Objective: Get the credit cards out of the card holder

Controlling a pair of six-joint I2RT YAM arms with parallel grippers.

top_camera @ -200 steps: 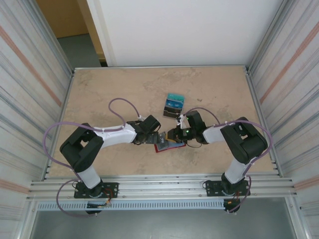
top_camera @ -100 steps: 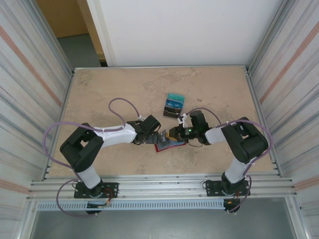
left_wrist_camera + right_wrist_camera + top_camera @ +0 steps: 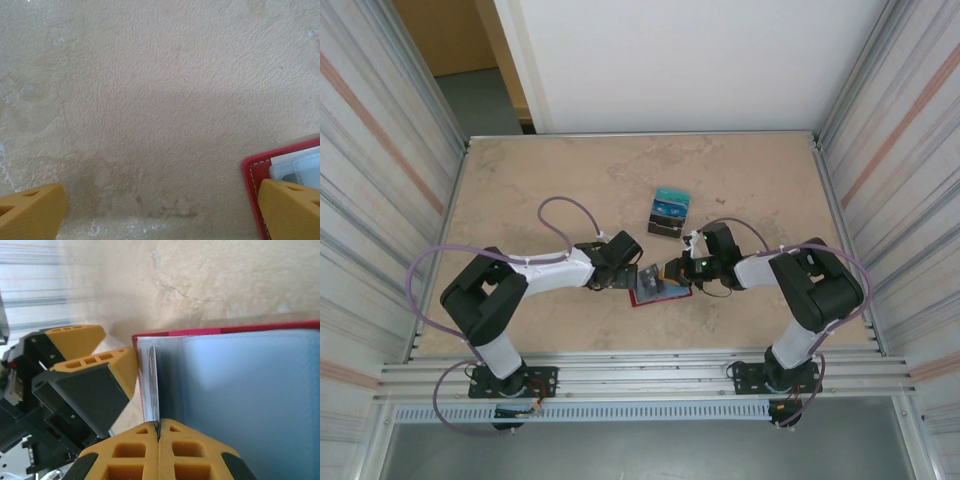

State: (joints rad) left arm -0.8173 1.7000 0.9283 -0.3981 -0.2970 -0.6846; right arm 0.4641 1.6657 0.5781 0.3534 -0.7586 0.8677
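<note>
Credit cards: thin rectangular plastic cards (image 3: 668, 212) in teal, blue and dark grey lie in a small overlapping stack on the mottled beige tabletop (image 3: 540, 180). They are beyond the holder and apart from it.
Card holder: the small red leather-like folding wallet (image 3: 658, 293) lies open and flat between the two grippers, toward the near side of the table, with its pale blue-grey clear pockets facing up.
Right gripper: the right gripper (image 3: 159, 427) is clenched, pinching the thin pale leaf (image 3: 153, 385) that stands up at the holder's end nearest the left arm. Whether that leaf is a card or a bare pocket sheet cannot be told.
Left gripper: the left gripper (image 3: 160, 212) is spread wide with nothing between its fingers. One yellow finger sits at the holder's red corner and seems to pin it.
Progress: well along, judging by the stack already out.
Left to do: draw out whatever the pockets may hold and add it to the stack.
Edges: the holder is well clear of the ribbed metal side walls (image 3: 380, 150).
Open room: bare table lies to the left and far side. The grippers are close together, so pulling toward the right arm looks safest.
</note>
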